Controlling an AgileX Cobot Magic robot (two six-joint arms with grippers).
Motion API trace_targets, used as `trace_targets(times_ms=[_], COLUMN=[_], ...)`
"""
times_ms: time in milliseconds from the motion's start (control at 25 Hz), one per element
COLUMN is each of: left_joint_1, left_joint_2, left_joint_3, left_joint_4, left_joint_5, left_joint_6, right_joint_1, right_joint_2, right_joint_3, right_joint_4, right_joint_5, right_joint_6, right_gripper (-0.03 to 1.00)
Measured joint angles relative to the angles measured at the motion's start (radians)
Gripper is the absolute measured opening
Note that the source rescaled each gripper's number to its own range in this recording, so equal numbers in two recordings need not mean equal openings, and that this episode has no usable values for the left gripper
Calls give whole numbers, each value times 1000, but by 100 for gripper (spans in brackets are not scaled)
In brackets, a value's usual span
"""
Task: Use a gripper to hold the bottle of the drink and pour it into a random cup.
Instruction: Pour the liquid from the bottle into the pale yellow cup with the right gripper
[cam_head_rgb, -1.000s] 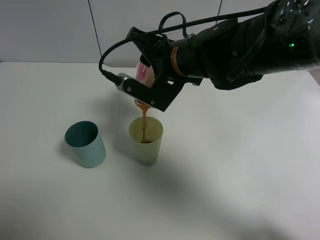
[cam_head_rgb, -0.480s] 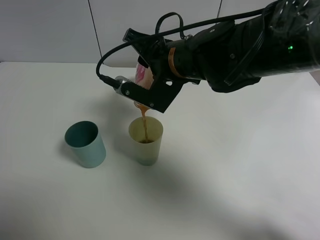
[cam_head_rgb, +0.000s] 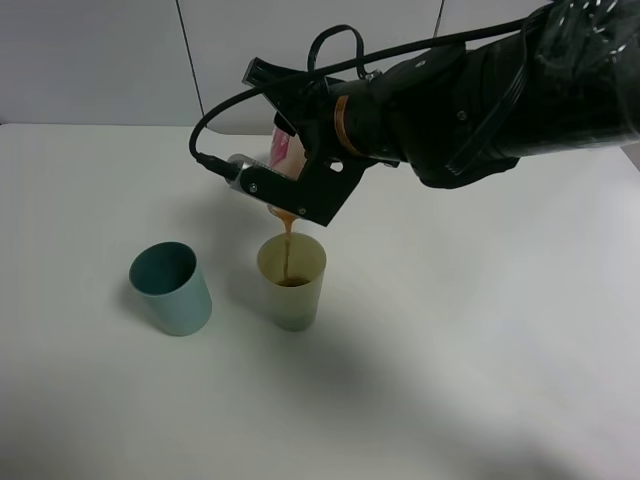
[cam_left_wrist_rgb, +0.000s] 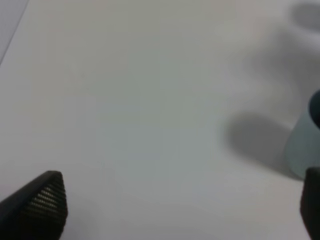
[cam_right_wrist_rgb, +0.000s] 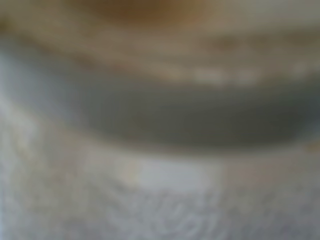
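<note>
No readable text, number or brand in any view. On the bottle (cam_head_rgb: 282, 160) the label (cam_head_rgb: 291, 148) shows from the high camera only as a pink-and-white patch, its letters too small to resolve. The right wrist view is close up and fully blurred; I read nothing there. The pale cup (cam_head_rgb: 292, 283) and teal cup (cam_head_rgb: 172, 289) have plain walls.

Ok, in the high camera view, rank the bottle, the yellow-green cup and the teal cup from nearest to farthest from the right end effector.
1. bottle: gripped in the right end effector, tipped over and pouring.
2. yellow-green cup: just below, catching the drink.
3. teal cup: farthest, off to the view's left.
</note>
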Motion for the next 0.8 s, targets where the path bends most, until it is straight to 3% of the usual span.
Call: trace_targets(times_ms=[800], left_joint_1=[0], left_joint_2=[0], left_joint_3=[0], left_joint_4=[0], left_joint_5=[0], left_joint_6=[0], right_joint_1=[1], right_joint_2=[0], right_joint_3=[0], right_joint_4=[0], right_joint_5=[5], right_joint_6=[-2], right_gripper=[0])
